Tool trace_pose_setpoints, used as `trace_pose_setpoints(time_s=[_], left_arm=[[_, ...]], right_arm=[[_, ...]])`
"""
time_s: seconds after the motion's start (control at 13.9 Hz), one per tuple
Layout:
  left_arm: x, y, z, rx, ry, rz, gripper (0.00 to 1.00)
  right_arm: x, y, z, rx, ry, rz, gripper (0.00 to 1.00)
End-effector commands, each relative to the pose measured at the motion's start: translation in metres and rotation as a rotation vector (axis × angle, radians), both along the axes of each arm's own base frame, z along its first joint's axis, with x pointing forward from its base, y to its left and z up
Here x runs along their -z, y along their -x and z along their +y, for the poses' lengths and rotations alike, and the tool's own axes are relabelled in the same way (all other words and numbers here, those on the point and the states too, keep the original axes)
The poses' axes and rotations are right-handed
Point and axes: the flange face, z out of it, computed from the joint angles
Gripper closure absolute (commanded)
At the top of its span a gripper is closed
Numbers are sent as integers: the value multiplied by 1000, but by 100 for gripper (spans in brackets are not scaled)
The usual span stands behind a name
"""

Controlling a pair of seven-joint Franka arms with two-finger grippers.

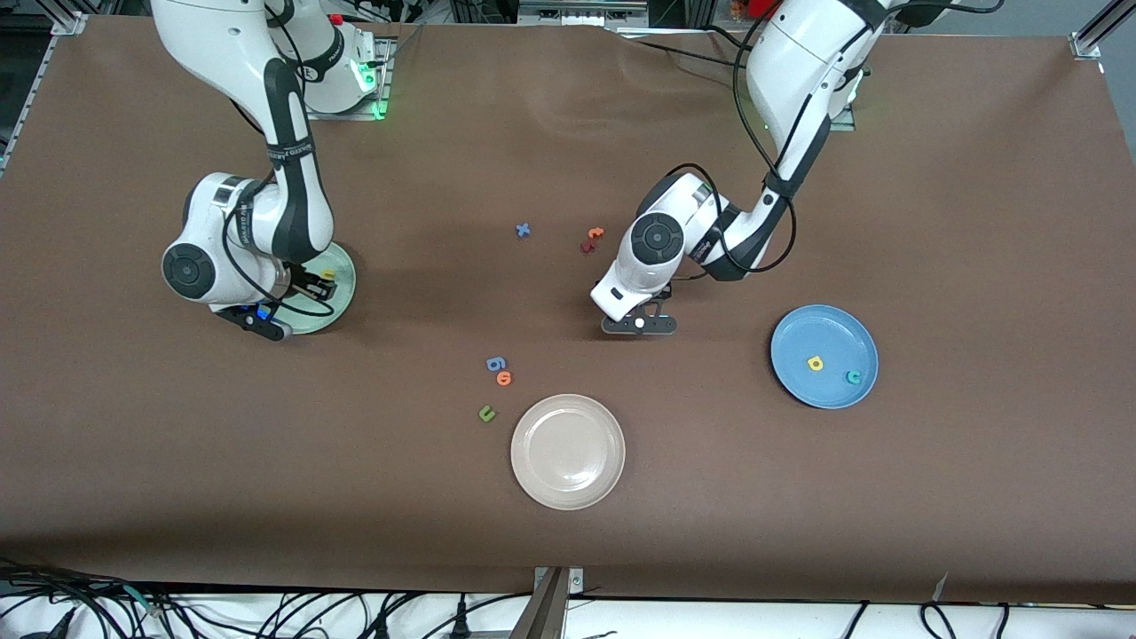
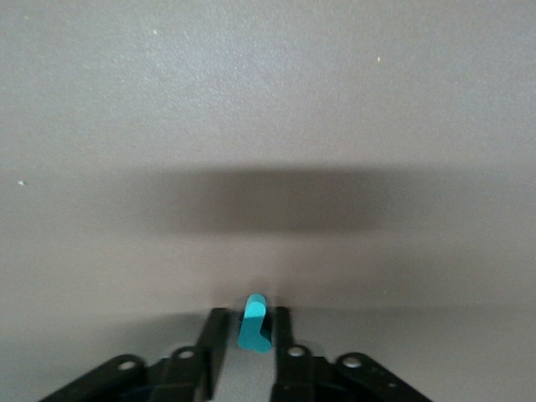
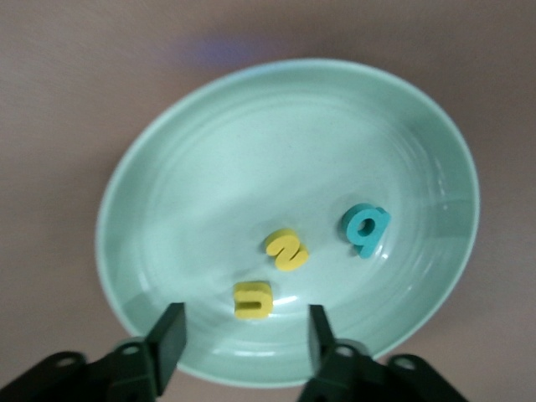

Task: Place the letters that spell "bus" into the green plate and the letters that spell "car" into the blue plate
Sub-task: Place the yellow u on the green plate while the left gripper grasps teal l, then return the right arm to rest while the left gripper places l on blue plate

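Observation:
My left gripper (image 1: pixel 639 324) (image 2: pixel 249 311) is down at the brown table, between the beige plate and the red and orange letters. It is closing on the thin teal r (image 2: pixel 255 331), which stands tilted between the fingers. The blue plate (image 1: pixel 821 328) holds the yellow a (image 1: pixel 815 362) and the teal c (image 1: pixel 854 376). My right gripper (image 1: pixel 309 284) (image 3: pixel 244 322) hangs open low over the green plate (image 1: pixel 342 297) (image 3: pixel 251 134). In that plate lie the yellow u (image 3: pixel 253 300) between the open fingers, the yellow s (image 3: pixel 286 249) and the teal b (image 3: pixel 366 228).
A beige-white plate (image 1: pixel 568 451) sits near the front camera. Beside it lie a dark green u (image 1: pixel 486 413), an orange letter (image 1: pixel 504 378) and a blue 6-like piece (image 1: pixel 495 363). A blue x (image 1: pixel 523 230) and orange and dark red letters (image 1: pixel 592 238) lie mid-table.

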Motion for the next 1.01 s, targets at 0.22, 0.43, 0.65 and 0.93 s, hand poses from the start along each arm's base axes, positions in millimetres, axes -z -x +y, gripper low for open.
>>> trace_pose_setpoints(time_s=[0.22, 0.43, 0.65, 0.93], left_arm=[[6, -1, -5, 9, 0, -18, 89], [4, -5, 0, -1, -1, -18, 100], [-1, -10, 5, -9, -2, -19, 100], [-30, -37, 42, 48, -15, -10, 100]], right_arm=[[-146, -54, -5, -18, -91, 24, 0], [-212, -67, -1, -47, -102, -5, 0], [-283, -70, 2, -67, -107, -31, 0], [-312, -70, 6, -82, -92, -62, 0]])
